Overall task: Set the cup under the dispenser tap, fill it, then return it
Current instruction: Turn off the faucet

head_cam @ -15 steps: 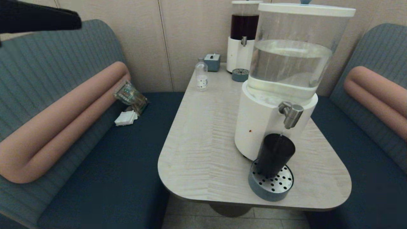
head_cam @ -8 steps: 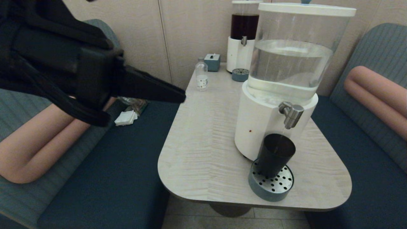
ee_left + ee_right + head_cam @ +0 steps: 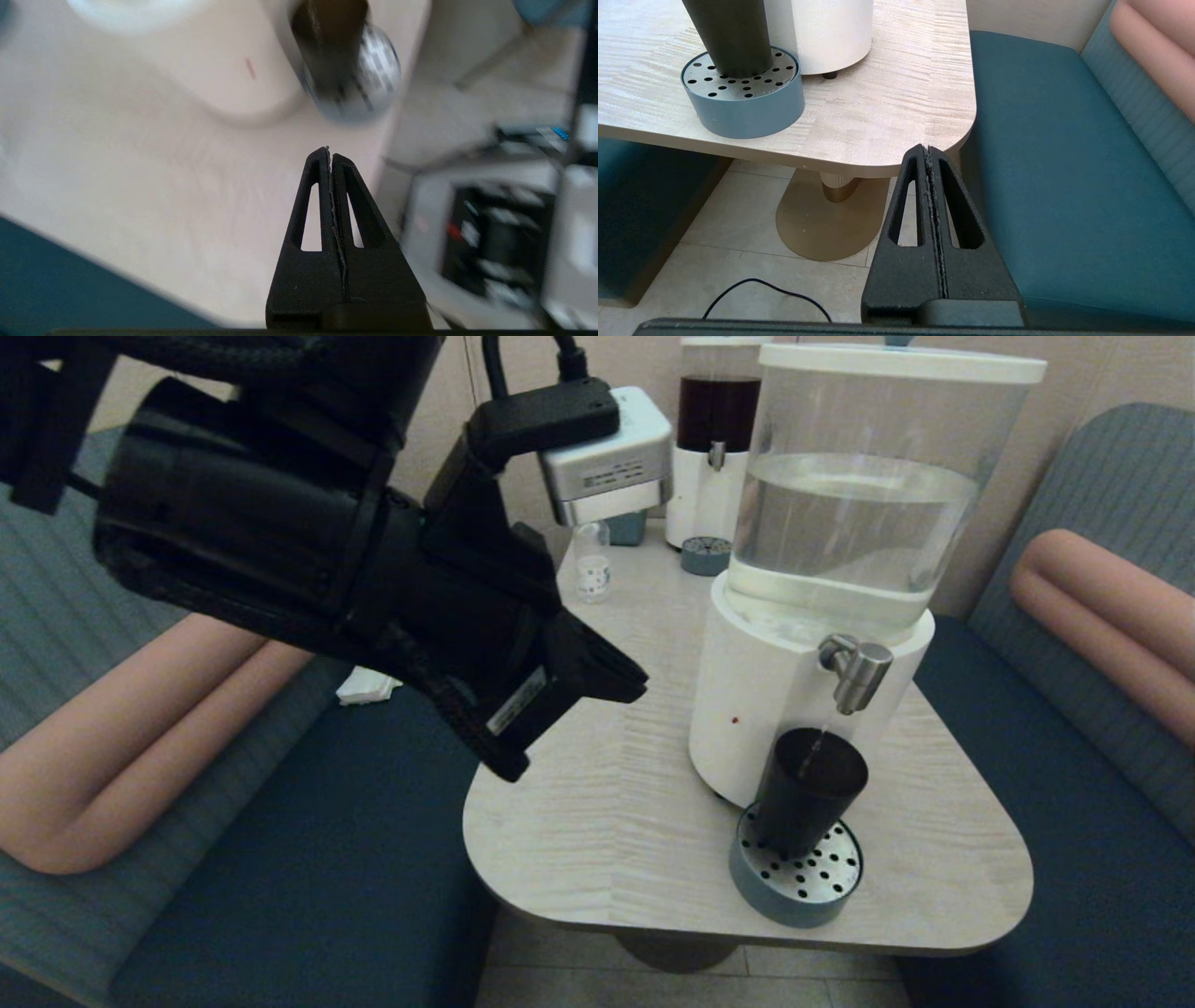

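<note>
The dark cup stands upright on the round blue drip tray, right under the steel dispenser tap. A thin stream of water falls from the tap into it. In the right wrist view the cup and the tray show at the table's near edge. My left gripper hangs shut and empty above the table, left of the white dispenser base; in its own view the left gripper points at the cup. My right gripper is shut and empty, low beside the table's near right corner.
A small clear bottle and a dark-liquid dispenser with its own small tray stand at the table's far end. Blue bench seats with pink bolsters flank the table. White napkins lie on the left bench.
My left arm has swung in from the upper left, down and rightward over the table toward the dispenser. The cup has not moved and water keeps running into it.
</note>
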